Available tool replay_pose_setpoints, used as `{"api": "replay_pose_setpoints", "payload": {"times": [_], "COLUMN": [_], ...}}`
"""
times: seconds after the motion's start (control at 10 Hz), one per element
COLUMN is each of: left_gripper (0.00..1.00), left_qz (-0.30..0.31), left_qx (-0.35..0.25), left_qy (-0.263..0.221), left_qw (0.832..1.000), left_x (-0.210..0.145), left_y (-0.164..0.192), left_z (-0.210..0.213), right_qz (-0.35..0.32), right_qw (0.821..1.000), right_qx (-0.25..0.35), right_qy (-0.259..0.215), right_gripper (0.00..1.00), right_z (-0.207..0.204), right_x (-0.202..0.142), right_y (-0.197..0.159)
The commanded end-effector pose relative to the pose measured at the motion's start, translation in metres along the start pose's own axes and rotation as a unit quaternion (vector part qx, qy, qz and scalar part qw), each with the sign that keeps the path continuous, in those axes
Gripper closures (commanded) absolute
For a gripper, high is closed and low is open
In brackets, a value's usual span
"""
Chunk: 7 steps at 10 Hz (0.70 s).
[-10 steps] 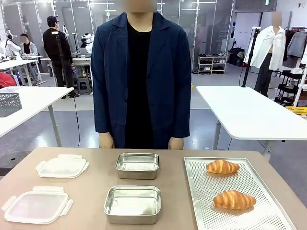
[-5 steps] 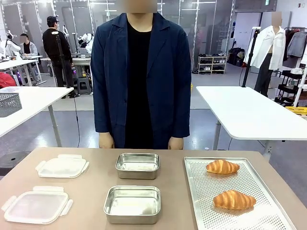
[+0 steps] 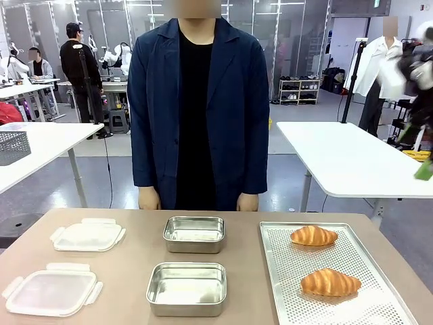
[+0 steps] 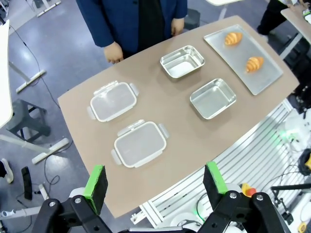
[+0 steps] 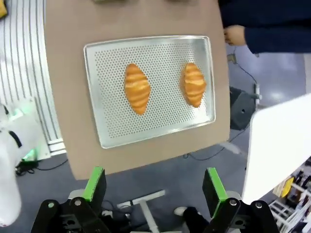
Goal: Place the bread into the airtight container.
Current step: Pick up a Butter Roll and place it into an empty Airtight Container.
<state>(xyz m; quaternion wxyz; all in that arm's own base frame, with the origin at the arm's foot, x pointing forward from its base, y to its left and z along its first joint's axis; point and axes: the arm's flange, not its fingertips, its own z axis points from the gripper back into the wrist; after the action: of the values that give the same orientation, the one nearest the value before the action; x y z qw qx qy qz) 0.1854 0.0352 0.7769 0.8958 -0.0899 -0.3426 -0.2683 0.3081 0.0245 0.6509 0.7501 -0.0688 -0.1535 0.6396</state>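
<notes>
table (image 3: 128, 271) is seen along frame bottom | tray (image 3: 284, 298) is laid lower right | upper lid (image 3: 88, 237), lower lid (image 3: 52, 292) are laid lower left | upper container (image 3: 194, 245), lower container (image 3: 187, 309) are set bottom centre | upper bread (image 3: 314, 235), lower bread (image 3: 330, 282) are kept on tray, apart | left gripper (image 4: 154, 180) is held over table, fingers apart | right gripper (image 5: 153, 187) is high up right of tray, fingers apart

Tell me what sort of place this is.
Likely a robotics lab or test workshop, not a kitchen: a white worktable on open grey floor, and an aluminium rail frame beside the brown table.
</notes>
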Motion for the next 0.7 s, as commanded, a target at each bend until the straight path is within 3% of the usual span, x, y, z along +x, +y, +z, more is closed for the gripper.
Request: {"api": "replay_pose_setpoints", "payload": {"times": [0.0,0.2,0.6], "left_gripper": [0.0,0.0,0.0], "left_qz": [-0.007,-0.007,-0.007], "left_qx": [-0.003,-0.003,-0.003], "left_qy": [0.0,0.0,0.0], "left_qw": [1.0,1.0,1.0], "left_x": [0.002,0.002,0.002], "left_y": [-0.001,-0.001,-0.001], "left_z": [0.0,0.0,0.0], "right_qz": [0.034,0.03,0.011], "right_qw": [0.999,0.999,0.997], "right_qx": [0.036,0.03,0.071], "right_qy": [-0.001,0.024,0.01], "right_gripper": [0.0,0.0,0.0], "right_z": [-0.053,-0.12,-0.224], "right_x": [0.011,0.026,0.028], "right_y": [-0.015,-0.012,-0.012]}}
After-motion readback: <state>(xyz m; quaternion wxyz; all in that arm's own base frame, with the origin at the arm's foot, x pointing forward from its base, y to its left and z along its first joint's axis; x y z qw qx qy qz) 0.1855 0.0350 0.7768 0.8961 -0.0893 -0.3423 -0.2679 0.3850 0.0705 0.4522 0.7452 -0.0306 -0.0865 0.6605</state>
